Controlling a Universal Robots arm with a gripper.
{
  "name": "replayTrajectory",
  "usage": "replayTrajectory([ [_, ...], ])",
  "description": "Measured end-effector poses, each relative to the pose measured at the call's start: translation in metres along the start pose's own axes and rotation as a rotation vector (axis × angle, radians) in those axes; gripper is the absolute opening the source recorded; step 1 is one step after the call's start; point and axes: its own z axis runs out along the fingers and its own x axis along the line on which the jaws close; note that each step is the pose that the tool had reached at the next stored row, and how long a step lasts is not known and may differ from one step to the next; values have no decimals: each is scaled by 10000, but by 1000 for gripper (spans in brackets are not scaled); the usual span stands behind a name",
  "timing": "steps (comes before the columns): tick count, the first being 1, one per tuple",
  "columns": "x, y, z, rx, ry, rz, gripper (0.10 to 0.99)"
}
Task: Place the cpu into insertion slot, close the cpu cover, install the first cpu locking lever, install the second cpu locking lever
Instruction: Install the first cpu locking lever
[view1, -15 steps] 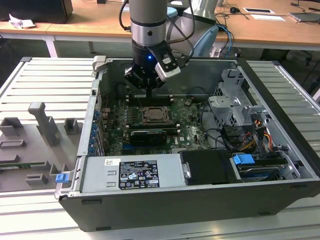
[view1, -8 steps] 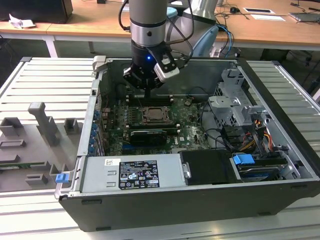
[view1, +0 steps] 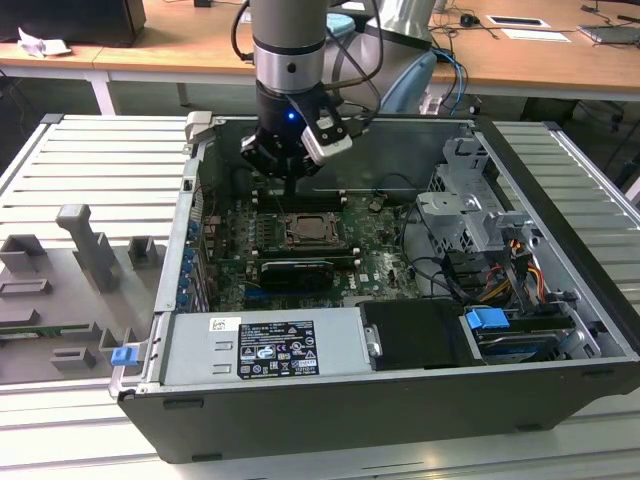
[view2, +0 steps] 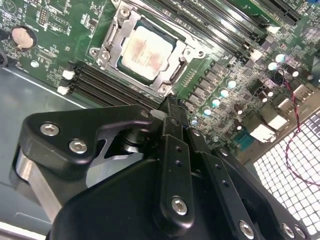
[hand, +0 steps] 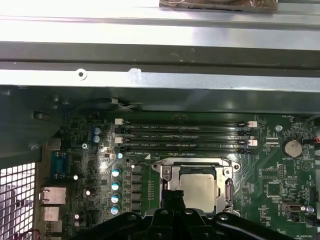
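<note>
I hold gripper (view2: 170, 103) narrow, empty, at cpu cover (view2: 111, 40) edge, likely for levers; cpu (view2: 146, 52) seated beneath

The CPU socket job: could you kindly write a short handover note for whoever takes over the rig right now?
Gripper: shut, holding nothing, tips poised by the edge of the cpu cover.
The cpu: seated under the cover, metal top showing through the opening.
Done: cpu placed, cover lying down flat.
Left: the locking levers; I cannot tell whether either is latched.
</note>
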Motion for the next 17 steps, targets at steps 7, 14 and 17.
replayTrajectory([
  [7, 202, 1, 19, 0, -1, -1, 106],
  [14, 386, 38, 53, 0, 0, -4, 106],
  [17, 410, 125, 76, 0, -1, -5, 106],
])
